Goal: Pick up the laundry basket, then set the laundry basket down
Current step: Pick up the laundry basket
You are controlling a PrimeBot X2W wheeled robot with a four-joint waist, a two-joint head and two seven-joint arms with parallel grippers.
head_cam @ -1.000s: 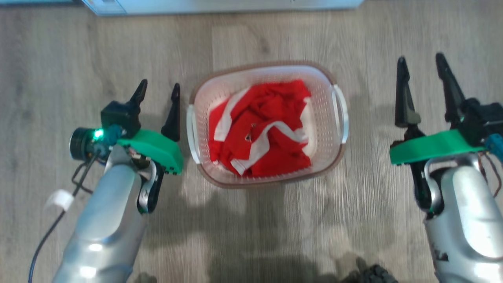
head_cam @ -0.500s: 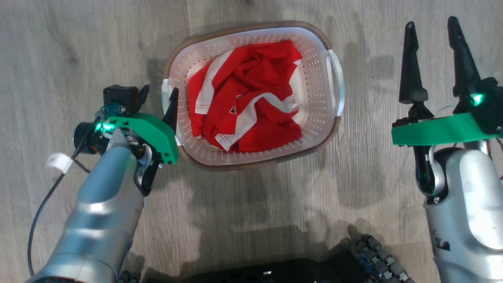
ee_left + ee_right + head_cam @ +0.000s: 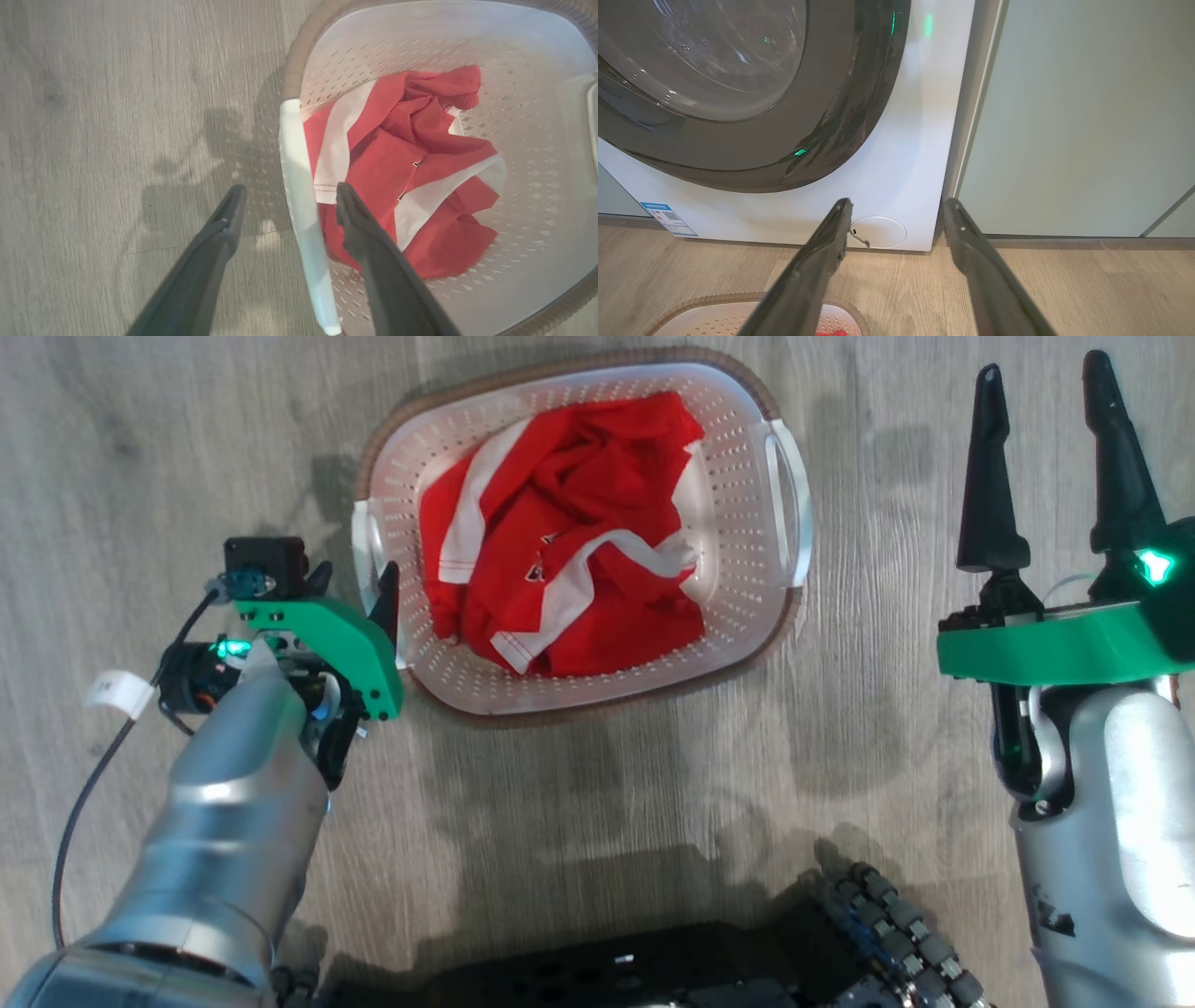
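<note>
Two left gripper (image 3: 355, 581) fingers straddle the handle (image 3: 299, 177) of the laundry basket (image 3: 747, 569), spread, nothing pinched (basket's on the floor (image 3: 607, 784)). Sink lower, centre up, then squeeze w/o tilting. Right gripper (image 3: 1043, 373): spread too, well apart.

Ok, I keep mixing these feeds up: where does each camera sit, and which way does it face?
Head view: on the head, facing down at the floor; laundry basket, both forearms, left gripper, right gripper.
Left wrist view: left wrist, facing down; own open fingers straddle the basket's handle.
Right wrist view: right wrist, facing roughly level at the washing machine; own open fingers.
Shared: all three show the basket.
</note>
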